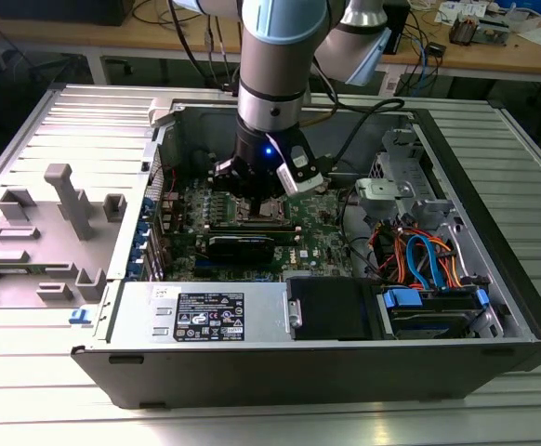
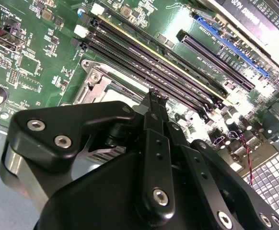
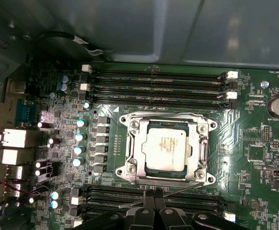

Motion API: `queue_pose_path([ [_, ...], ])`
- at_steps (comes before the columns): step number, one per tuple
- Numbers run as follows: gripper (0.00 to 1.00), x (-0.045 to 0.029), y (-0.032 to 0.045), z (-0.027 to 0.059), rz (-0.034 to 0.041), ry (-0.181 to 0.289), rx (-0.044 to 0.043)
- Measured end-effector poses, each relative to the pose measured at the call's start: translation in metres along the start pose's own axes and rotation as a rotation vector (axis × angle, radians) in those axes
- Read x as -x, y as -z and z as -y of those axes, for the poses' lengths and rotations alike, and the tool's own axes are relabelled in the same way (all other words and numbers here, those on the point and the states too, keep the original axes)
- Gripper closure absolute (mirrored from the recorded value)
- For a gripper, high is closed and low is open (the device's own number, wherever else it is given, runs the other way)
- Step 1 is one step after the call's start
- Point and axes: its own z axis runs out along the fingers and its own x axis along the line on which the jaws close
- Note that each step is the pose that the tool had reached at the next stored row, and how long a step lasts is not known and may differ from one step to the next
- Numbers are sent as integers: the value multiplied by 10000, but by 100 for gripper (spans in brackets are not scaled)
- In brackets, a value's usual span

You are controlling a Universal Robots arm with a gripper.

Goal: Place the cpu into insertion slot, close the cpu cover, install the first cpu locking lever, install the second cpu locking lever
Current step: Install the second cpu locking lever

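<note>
In the first wrist view the cpu (image 3: 165,147) lies flat in the insertion slot (image 3: 149,170), which shows as a dark strip at the chip's edge. The silvery cpu cover (image 3: 134,148) lies down around the chip. A thin metal locking lever (image 3: 183,189) runs slanted along the socket's side nearest my fingertips. My gripper (image 3: 154,199) hangs just off that side, its black fingers pressed together, with the lever passing close by their tips. In the second wrist view the gripper (image 2: 155,96) tapers to a point above a corner of the cover (image 2: 97,85). The exterior view has the gripper (image 1: 257,197) low over the green board.
Long black memory slots (image 3: 158,84) flank the socket on both sides. A black card (image 1: 241,246) lies across the board. Cables and a drive cage (image 1: 419,260) fill the case at the exterior view's right. Grey fixtures (image 1: 66,204) stand on the table outside the case.
</note>
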Motion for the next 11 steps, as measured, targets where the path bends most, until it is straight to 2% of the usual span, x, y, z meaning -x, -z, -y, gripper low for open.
queue_pose_path([
  [4, 89, -13, -75, 3, 0, 1, 18],
  [8, 89, -46, -119, 3, 4, 5, 86],
  [11, 89, -62, -121, 25, 10, 9, 163],
])
